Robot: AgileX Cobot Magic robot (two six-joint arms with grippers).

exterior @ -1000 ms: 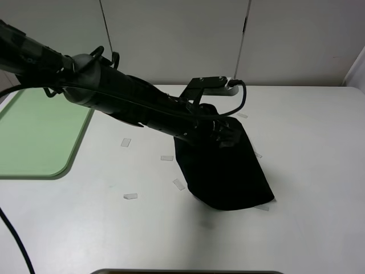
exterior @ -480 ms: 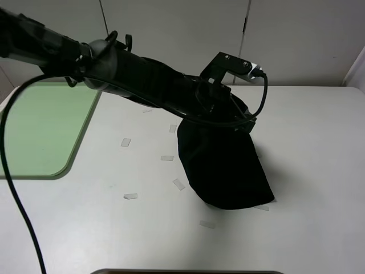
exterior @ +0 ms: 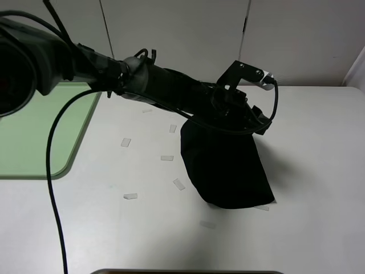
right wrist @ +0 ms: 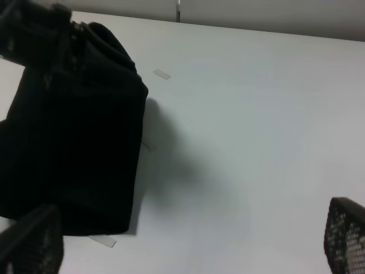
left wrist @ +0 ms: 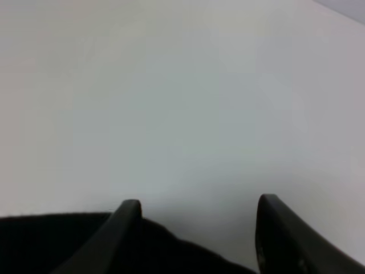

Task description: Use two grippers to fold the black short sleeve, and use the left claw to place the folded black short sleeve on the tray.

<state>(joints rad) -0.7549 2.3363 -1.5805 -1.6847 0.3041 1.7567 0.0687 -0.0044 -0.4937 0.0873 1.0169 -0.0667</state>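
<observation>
The black short sleeve is a folded bundle right of the table's middle. Its far end is raised and its near end rests on the table. My left claw reaches across from the left and grips that raised end. In the left wrist view the left gripper has black cloth bunched at the base of its fingers. The pale green tray lies at the far left, empty. My right gripper stands wide open, off to the shirt's right, holding nothing. It is out of the high view.
Several small clear strips lie scattered on the white table, such as one strip left of the shirt and another nearer the front. The left arm's black cable hangs over the table's left side.
The left arm has risen and swung toward the back right, lifting the shirt's far end off the table. The shirt's near end has stayed put. The right gripper has not moved.
</observation>
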